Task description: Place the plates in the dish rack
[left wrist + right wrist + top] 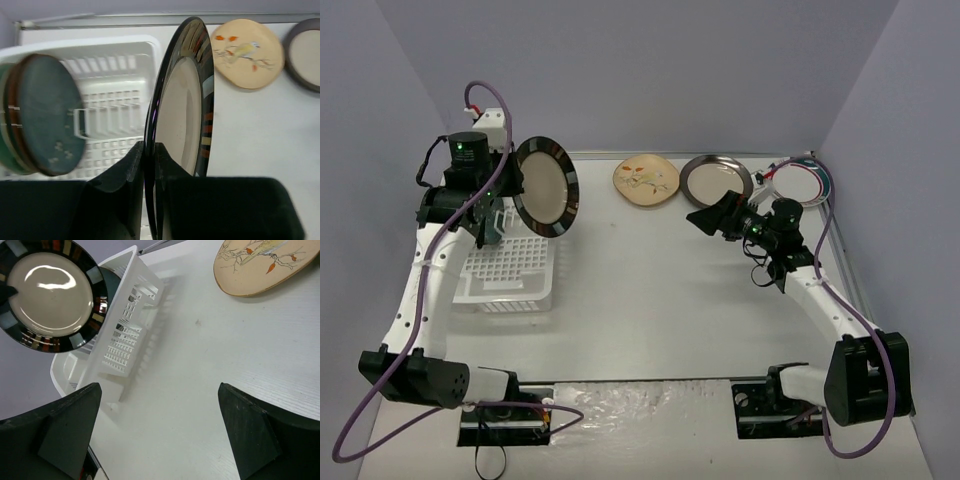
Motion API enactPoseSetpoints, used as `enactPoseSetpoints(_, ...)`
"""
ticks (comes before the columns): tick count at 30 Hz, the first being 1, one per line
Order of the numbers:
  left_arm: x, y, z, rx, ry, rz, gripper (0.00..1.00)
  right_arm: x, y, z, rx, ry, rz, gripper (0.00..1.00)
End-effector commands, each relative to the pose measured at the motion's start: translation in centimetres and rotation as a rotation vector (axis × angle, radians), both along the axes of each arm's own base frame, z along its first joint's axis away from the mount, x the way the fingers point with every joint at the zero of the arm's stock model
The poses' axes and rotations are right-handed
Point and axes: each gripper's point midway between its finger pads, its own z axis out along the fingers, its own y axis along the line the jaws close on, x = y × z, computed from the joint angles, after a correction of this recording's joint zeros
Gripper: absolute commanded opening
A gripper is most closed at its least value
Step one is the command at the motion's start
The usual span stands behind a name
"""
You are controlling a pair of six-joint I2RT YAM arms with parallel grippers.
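My left gripper (498, 213) (149, 155) is shut on the rim of a dark-rimmed beige plate (547, 187) (182, 115) (50, 295), held on edge above the white dish rack (510, 278) (115, 75) (130, 325). Dark blue and teal plates (47, 115) stand upright in the rack's left end. A tan floral plate (646, 181) (246, 52) (260, 265), a second dark-rimmed plate (716, 180) (305, 52) and a white plate with teal-red rim (805, 182) lie flat at the back. My right gripper (715, 217) (160, 425) is open and holds nothing, over bare table near the second dark-rimmed plate.
Grey-violet walls (670, 70) close in the table on the left, back and right. A metal rail (847, 262) runs along the right edge. Purple cables (380, 400) loop beside both arm bases.
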Motion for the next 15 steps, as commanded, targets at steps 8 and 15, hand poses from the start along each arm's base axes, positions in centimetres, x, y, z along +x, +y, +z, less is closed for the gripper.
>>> enactPoseSetpoints(8,2.2,9.9,10.0,0.509,-0.277,0.310,0.00,0.4,0.1,0.5,-0.002,-0.054,0.014,1.00)
enactPoseSetpoints(15,5.2,11.5,6.4,0.611,-0.222,0.323,0.00,0.2,0.1,0.2,-0.001,-0.048,0.021,1.00)
